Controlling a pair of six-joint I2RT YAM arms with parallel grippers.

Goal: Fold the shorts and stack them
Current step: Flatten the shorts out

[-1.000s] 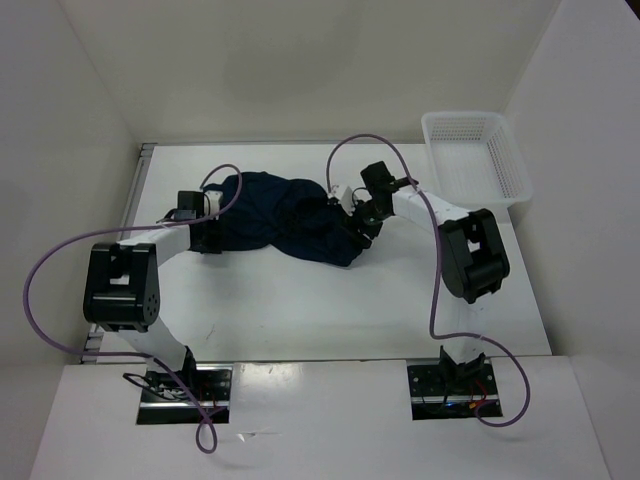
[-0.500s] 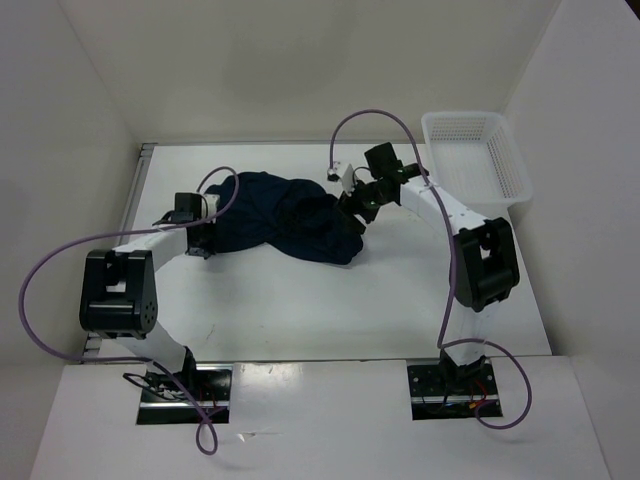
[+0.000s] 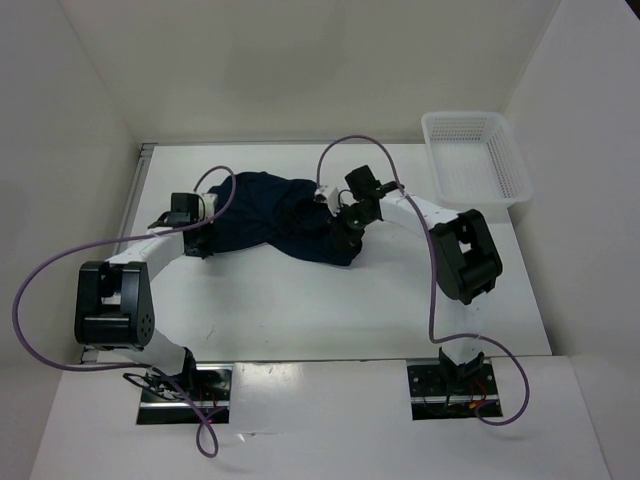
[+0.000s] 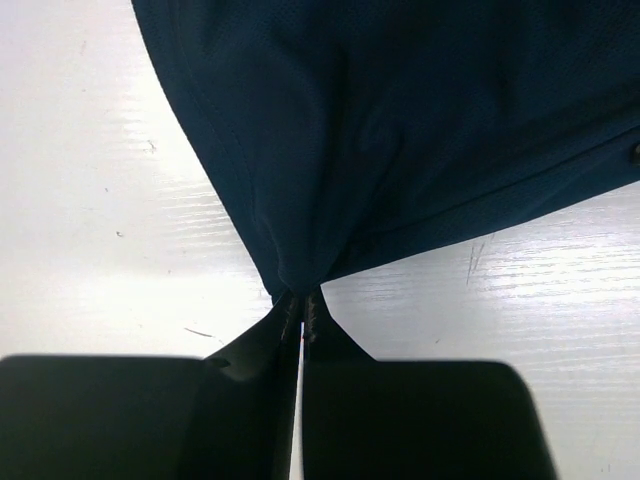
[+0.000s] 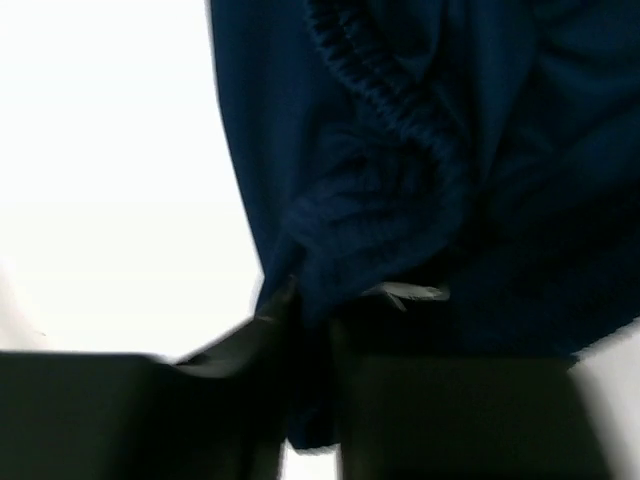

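One camera sits high above and behind the arms, looking steeply down on the whole table from well off. The other two ride the wrists at very close range. One peers past the left gripper at the left end of the shorts, the other past the right gripper at their right end. All three views share that cloth.

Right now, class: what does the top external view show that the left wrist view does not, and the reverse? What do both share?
Top external only: the white mesh basket at the far right, and the right gripper at the shorts' right end. Left wrist only: that the left gripper is shut, pinching a gathered tip of fabric. Both: the navy shorts on the white table.
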